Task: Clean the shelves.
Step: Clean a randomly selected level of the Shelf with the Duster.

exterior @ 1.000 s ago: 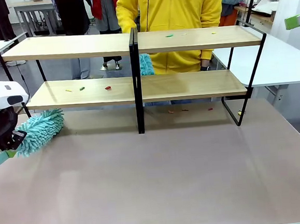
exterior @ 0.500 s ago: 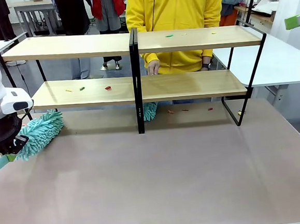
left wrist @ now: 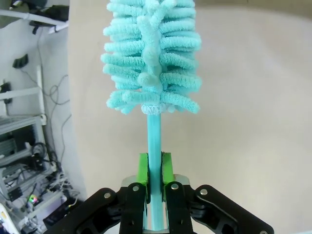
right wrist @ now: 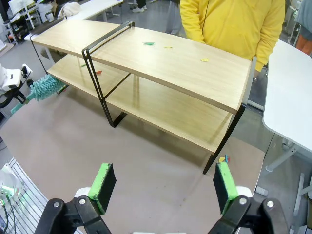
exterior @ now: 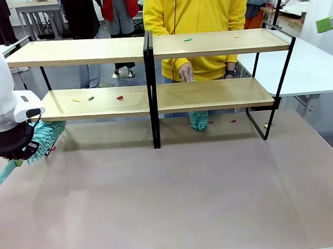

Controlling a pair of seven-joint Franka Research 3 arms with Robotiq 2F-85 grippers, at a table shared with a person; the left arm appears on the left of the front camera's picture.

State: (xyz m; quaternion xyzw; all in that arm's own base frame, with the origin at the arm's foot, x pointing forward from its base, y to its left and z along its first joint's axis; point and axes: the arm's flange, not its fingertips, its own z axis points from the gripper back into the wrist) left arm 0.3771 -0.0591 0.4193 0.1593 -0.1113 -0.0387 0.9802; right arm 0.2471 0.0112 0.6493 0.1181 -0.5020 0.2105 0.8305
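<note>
In the front view, I see the shelves [exterior: 210,95] across the table, with my left gripper [exterior: 16,153] just off their left end. In the left wrist view, its green pads [left wrist: 143,168] pinch the handle of a teal duster [left wrist: 151,58]. In the right wrist view, my right gripper [right wrist: 163,187] hangs spread wide off the shelves' right end.

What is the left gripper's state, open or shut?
Shut: on the left gripper, both green pads clamp the teal duster by its handle.

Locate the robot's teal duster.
Front view, far left: the teal duster, held by the left gripper, has its head at the shelves' lower-left corner.
</note>
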